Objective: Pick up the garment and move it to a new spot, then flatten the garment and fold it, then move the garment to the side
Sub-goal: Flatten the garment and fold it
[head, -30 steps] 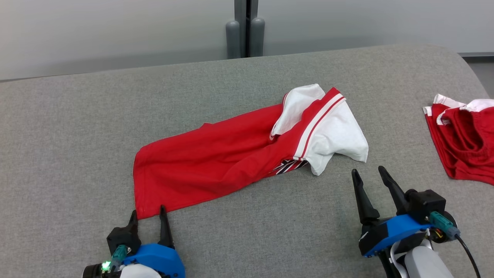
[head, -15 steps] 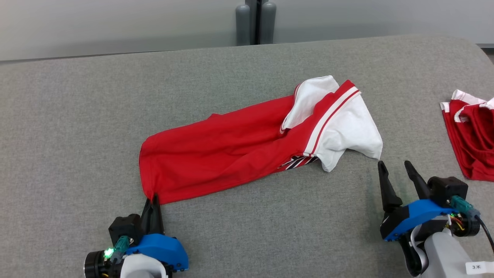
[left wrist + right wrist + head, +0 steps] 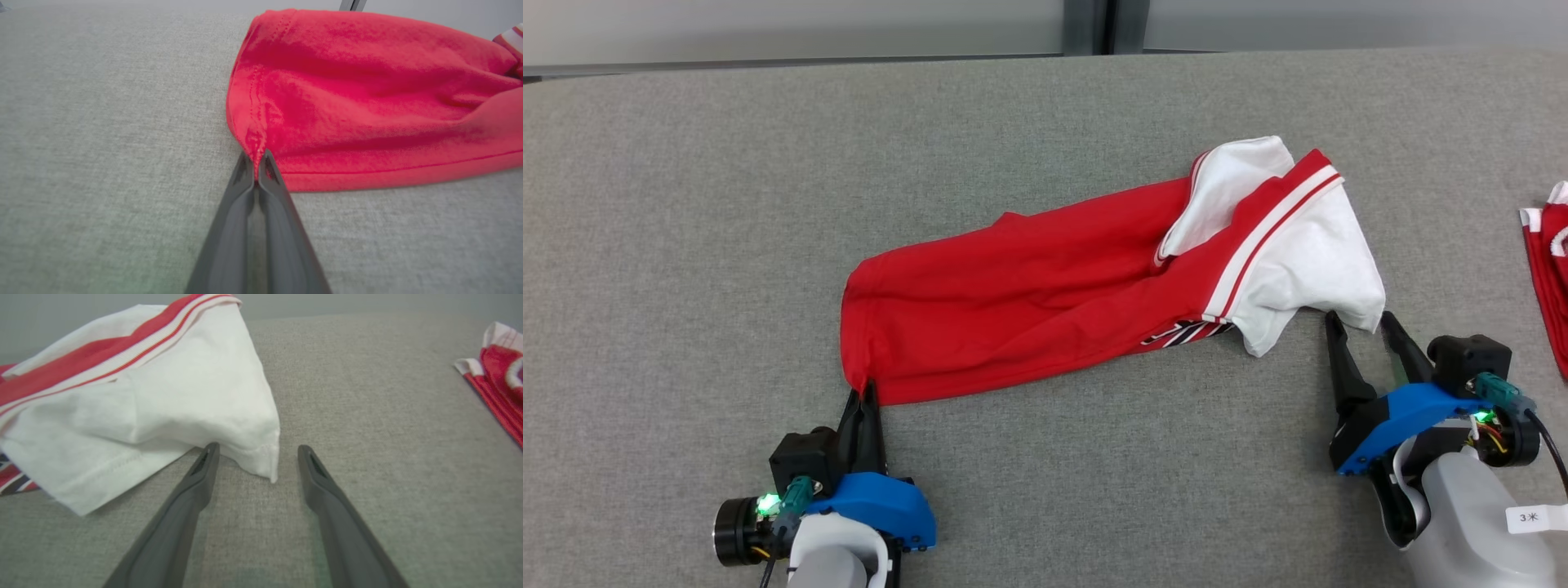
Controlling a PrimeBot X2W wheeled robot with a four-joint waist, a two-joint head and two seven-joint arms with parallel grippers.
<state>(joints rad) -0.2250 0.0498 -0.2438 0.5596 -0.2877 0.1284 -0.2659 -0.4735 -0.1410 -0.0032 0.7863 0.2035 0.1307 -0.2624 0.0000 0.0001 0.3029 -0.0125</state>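
Observation:
The garment (image 3: 1029, 302) is a red shirt with white sleeves and striped trim, lying crumpled lengthwise across the grey table (image 3: 686, 204). My left gripper (image 3: 864, 390) is shut on the garment's near-left hem corner (image 3: 256, 151), pinching the red cloth between its fingertips. My right gripper (image 3: 1360, 320) stands open at the white sleeve's lower corner (image 3: 267, 467), which pokes between the two fingertips (image 3: 209, 451) without being pinched.
A second red-and-white garment (image 3: 1550, 269) lies at the table's right edge, also visible at the right of the right wrist view (image 3: 498, 375). The table's far edge meets a pale wall (image 3: 768, 24) with a dark post (image 3: 1098, 24).
The left gripper closed on the hem corner a second ago and stays shut. The right gripper has advanced to the white sleeve corner. The head camera has tilted down and shifted.

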